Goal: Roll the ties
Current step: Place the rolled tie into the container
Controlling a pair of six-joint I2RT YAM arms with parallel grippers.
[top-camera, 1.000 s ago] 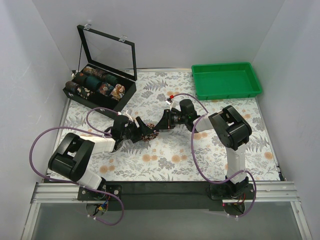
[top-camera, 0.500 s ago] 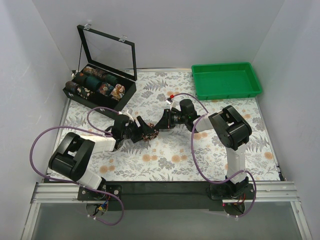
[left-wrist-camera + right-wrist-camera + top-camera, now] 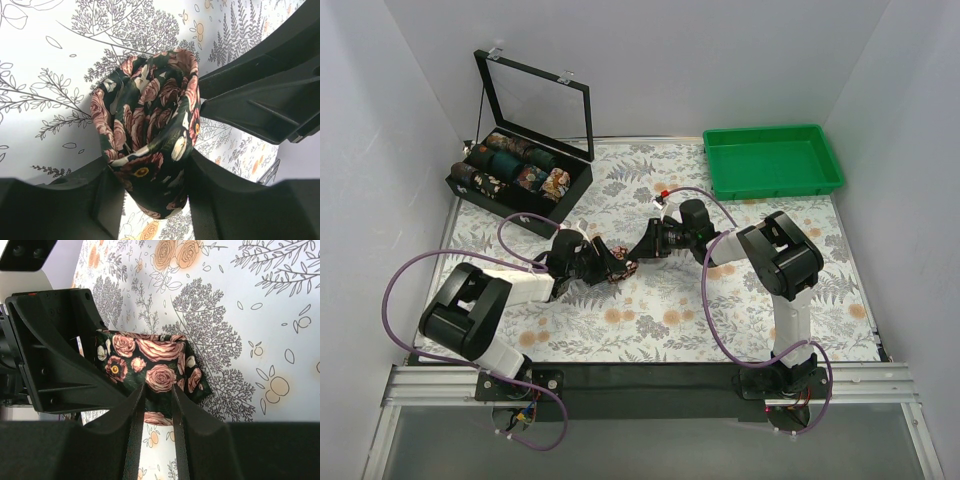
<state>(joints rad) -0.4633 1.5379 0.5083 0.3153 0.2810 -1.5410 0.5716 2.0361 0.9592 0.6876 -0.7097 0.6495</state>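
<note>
One tie (image 3: 619, 264), dark with pink roses, is a fist-sized roll at the middle of the floral table cover. My left gripper (image 3: 604, 262) is shut on the roll from the left; in the left wrist view the roll (image 3: 150, 115) sits squeezed between my fingers (image 3: 150, 175). My right gripper (image 3: 642, 247) comes from the right and is shut on the roll's edge. In the right wrist view its narrow fingers (image 3: 158, 392) pinch the tie (image 3: 150, 360), with the left gripper's black finger (image 3: 55, 360) beside it.
A black box (image 3: 510, 206) with an upright glass lid stands at the back left, holding several rolled ties (image 3: 515, 168). A green tray (image 3: 780, 188) stands at the back right. Purple cables loop around both arms.
Both grippers have stayed on the tie roll. The left gripper and the roll have barely moved.
</note>
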